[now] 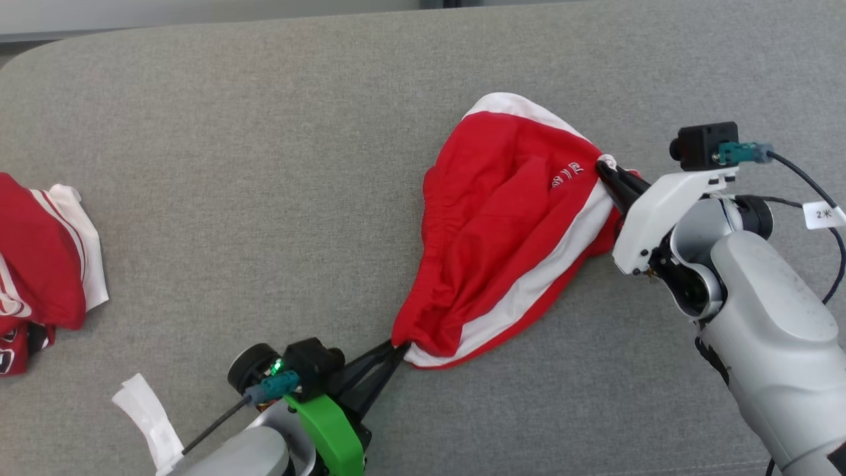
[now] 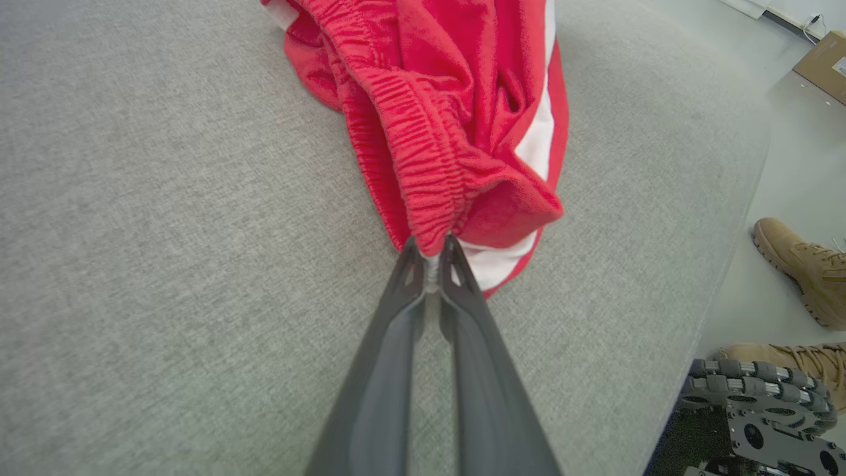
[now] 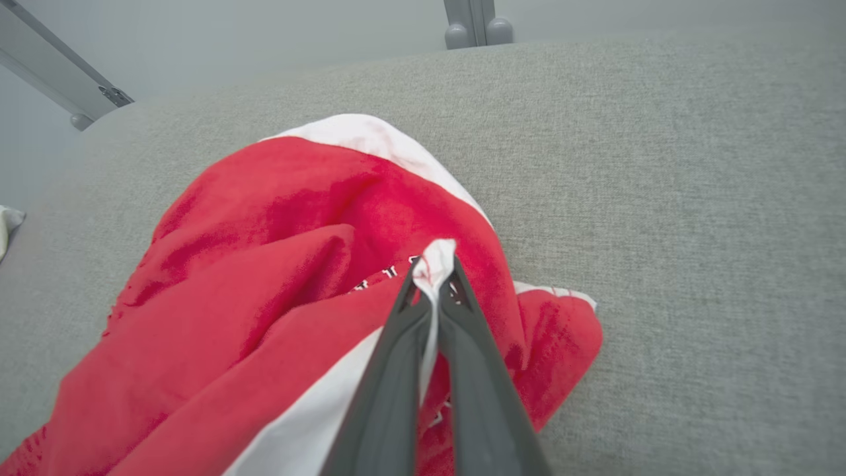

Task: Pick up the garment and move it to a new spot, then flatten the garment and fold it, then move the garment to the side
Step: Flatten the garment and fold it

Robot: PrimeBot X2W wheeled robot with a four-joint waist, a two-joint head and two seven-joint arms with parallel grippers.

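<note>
While the left gripper (image 1: 398, 345) pinched the red garment's (image 1: 502, 225) waistband corner, the right gripper (image 1: 605, 164) pinched its white-trimmed edge on the grey couch (image 1: 264, 165).

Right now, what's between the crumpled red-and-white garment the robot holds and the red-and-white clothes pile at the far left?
Nothing but bare grey fabric cushion lies between the red-and-white garment and the clothes pile; the head view shows it.
</note>
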